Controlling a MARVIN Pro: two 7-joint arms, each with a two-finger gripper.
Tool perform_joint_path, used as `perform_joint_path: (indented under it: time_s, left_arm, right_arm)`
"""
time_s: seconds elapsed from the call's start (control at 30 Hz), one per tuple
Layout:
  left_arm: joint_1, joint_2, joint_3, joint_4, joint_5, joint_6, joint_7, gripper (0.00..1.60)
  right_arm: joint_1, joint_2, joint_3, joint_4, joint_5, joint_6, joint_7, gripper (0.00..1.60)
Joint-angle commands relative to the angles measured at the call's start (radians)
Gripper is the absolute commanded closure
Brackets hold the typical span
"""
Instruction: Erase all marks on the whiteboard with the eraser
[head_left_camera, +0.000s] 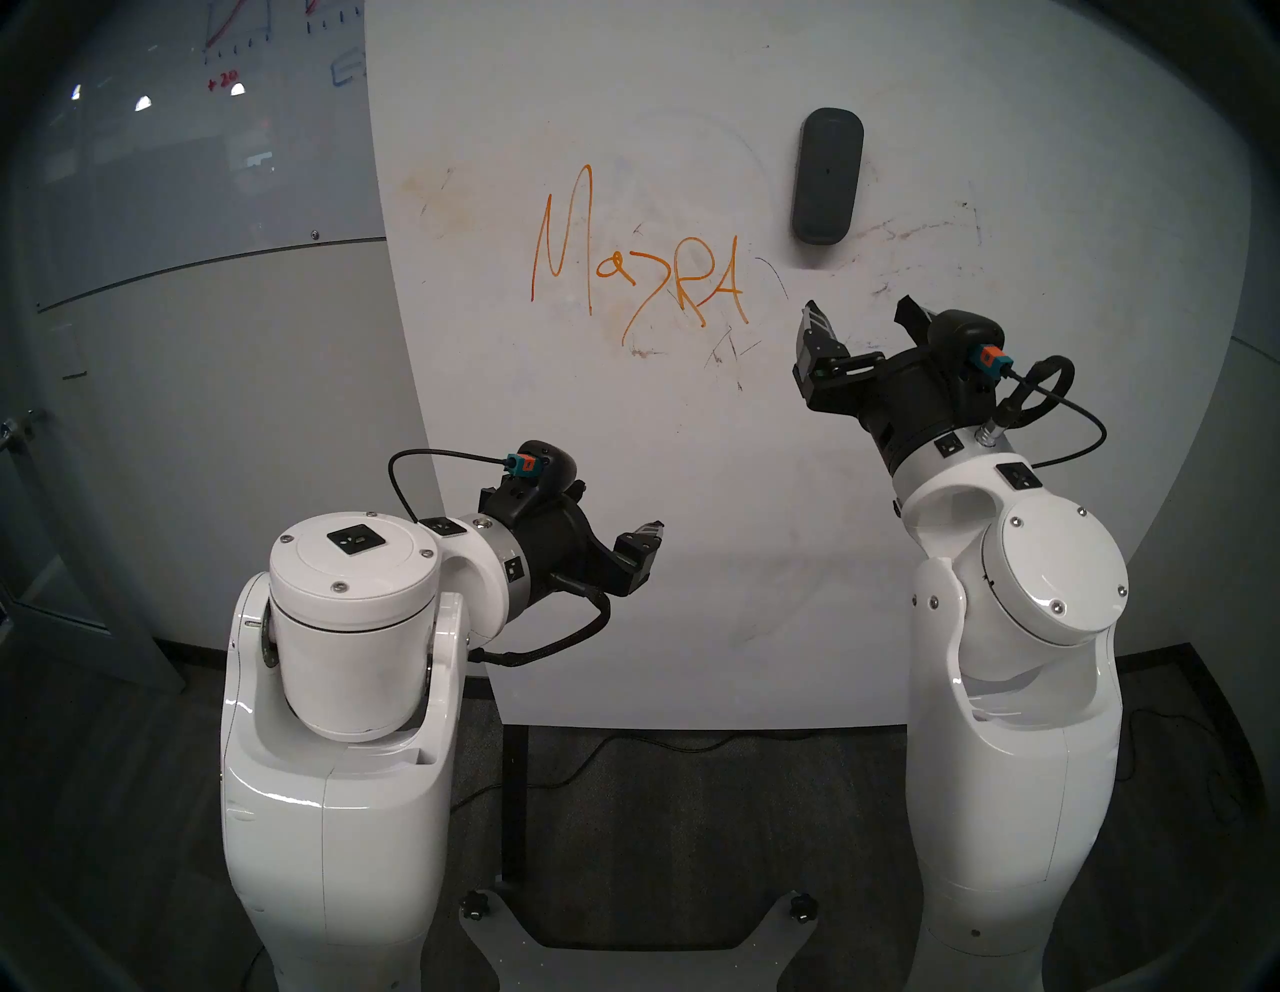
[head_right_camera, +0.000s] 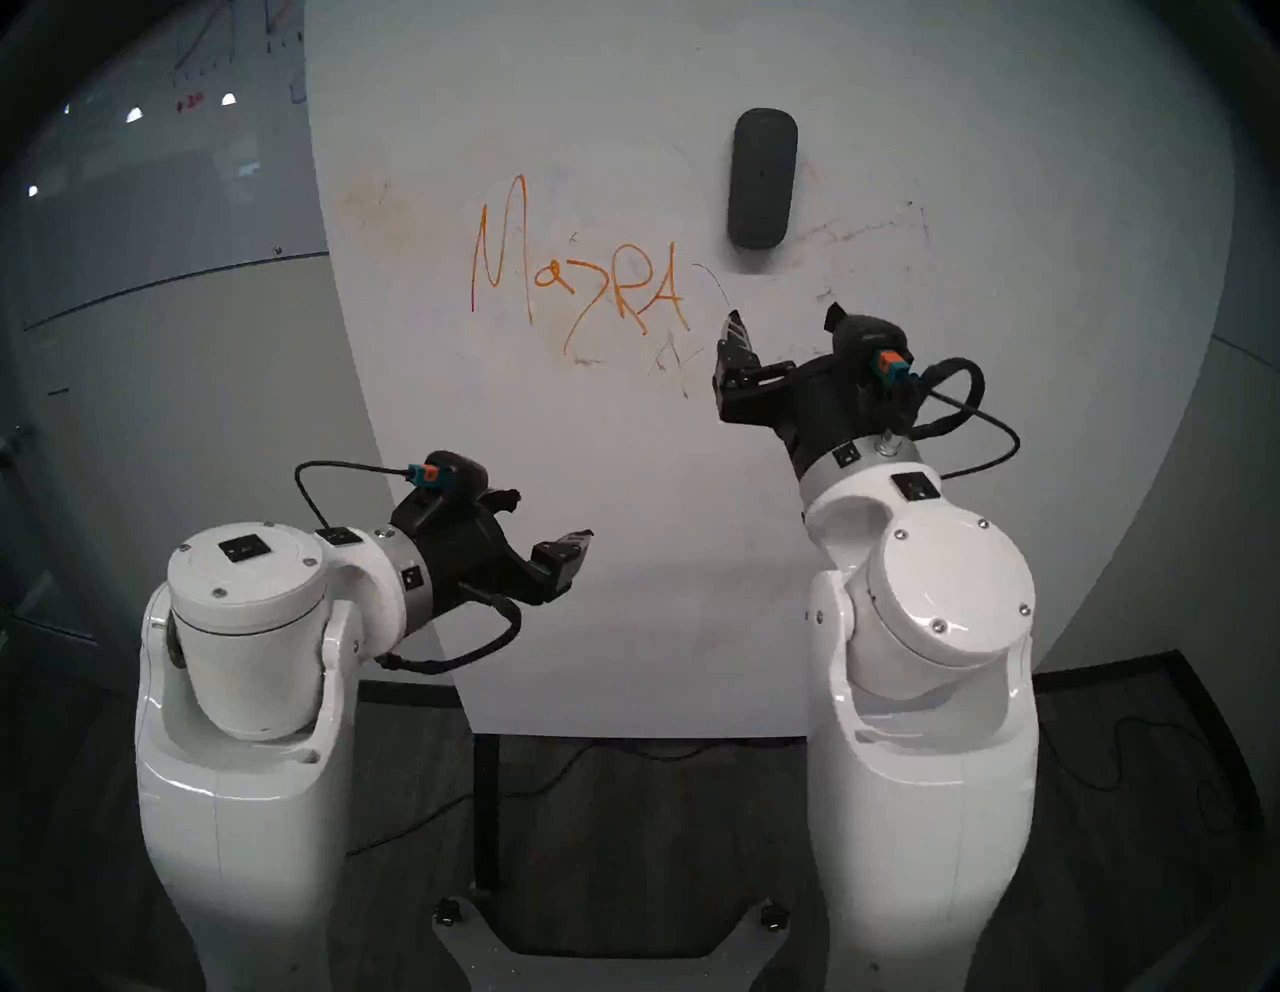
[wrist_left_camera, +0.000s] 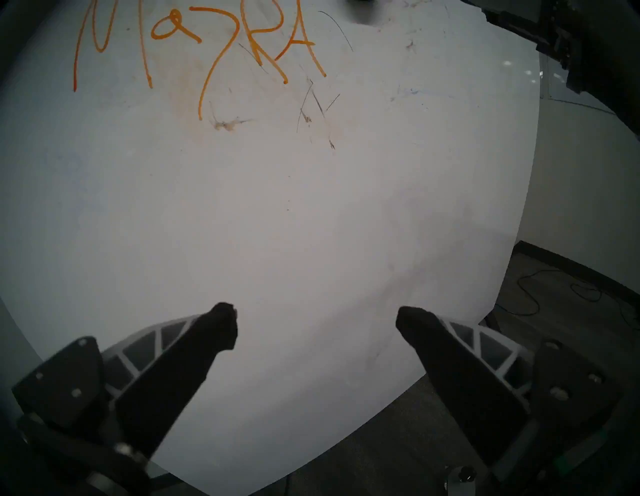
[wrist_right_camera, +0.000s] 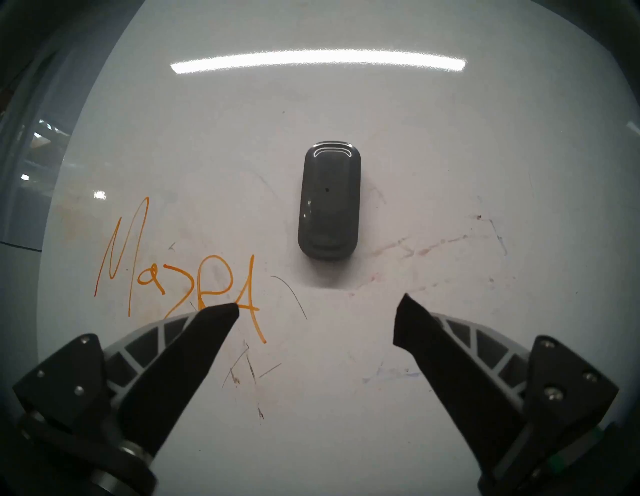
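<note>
Both grippers open and empty; dark grey oblong eraser (head_left_camera: 828, 176) sits untouched on the large glossy white whiteboard (head_left_camera: 692, 485).

Eraser stands upright, long axis vertical, stuck flat to the board, up and to the right of the thin orange handwritten marks (head_left_camera: 634, 267) reading roughly "MazRA". Faint dark scratchy strokes and brownish smudges lie below and right of the letters, more smudging at the board's left edge. Right gripper (wrist_right_camera: 316, 320) is angled up at the board, jaws spread wide, nothing between them; eraser is centred above the gap in the right wrist view, clearly apart from both fingertips (wrist_right_camera: 221, 311). Left gripper (wrist_left_camera: 316, 324) is lower, jaws also wide and empty, facing a bare lower patch of board below the lettering. Glossy grey glass board (head_left_camera: 173, 138) with red and blue drawings is behind, on the left.
</note>
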Motion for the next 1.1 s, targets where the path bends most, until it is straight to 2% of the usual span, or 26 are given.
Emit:
perform_joint_path:
  time_s: [0.0,0.23,0.57,0.6,0.63,1.07]
  left_arm:
    - [-0.002,0.000,0.000,-0.013,0.000,-0.001,0.000,0.00]
    - [-0.003,0.000,0.000,-0.012,-0.001,-0.001,0.000,0.00]
    - [-0.003,0.000,0.000,-0.012,-0.001,-0.001,0.000,0.00]
    - [-0.003,0.000,0.000,-0.012,-0.001,-0.001,0.000,0.00]
    - [-0.003,0.000,0.000,-0.012,-0.001,-0.001,0.000,0.00]
    - [-0.003,0.000,0.000,-0.012,-0.001,-0.001,0.000,0.00]
  right_arm:
    - [0.111,-0.027,-0.003,-0.011,-0.001,0.026,0.005,0.00]
    - [0.178,-0.036,-0.020,0.017,-0.019,0.062,0.009,0.00]
    - [0.291,-0.050,-0.040,0.114,-0.074,0.101,0.014,0.00]
    - [0.281,-0.054,-0.041,0.115,-0.080,0.095,0.014,0.00]
    - [0.308,-0.054,-0.041,0.134,-0.085,0.104,0.015,0.00]
    - [0.422,-0.076,-0.035,0.228,-0.152,0.134,0.018,0.00]
